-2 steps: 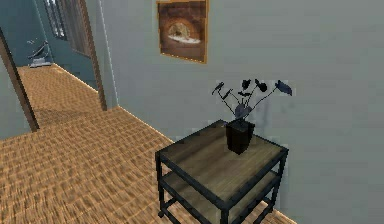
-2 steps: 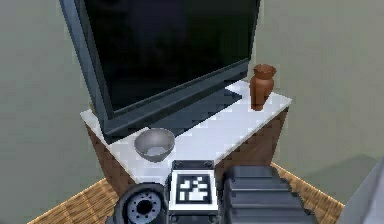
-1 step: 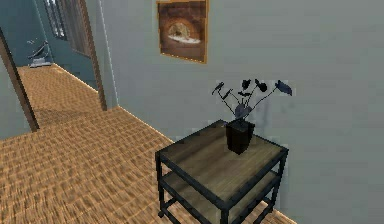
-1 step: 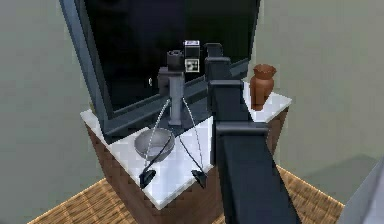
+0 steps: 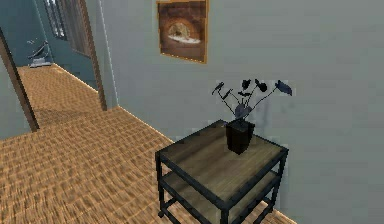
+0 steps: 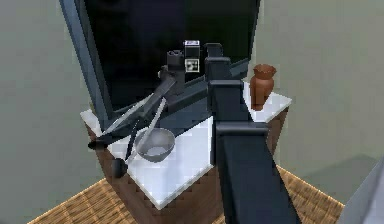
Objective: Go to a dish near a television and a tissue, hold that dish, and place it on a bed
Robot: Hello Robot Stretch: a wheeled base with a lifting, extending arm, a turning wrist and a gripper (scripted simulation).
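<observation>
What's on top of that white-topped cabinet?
A dark television, a grey bowl and a brown vase stand on it. The robot's arm covers the top between bowl and vase, so anything there is hidden.

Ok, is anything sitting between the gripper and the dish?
Nothing visible does: the gripper shows right by the grey dish on the white stand top; the brown vase stands across the arm, away from both.
</observation>
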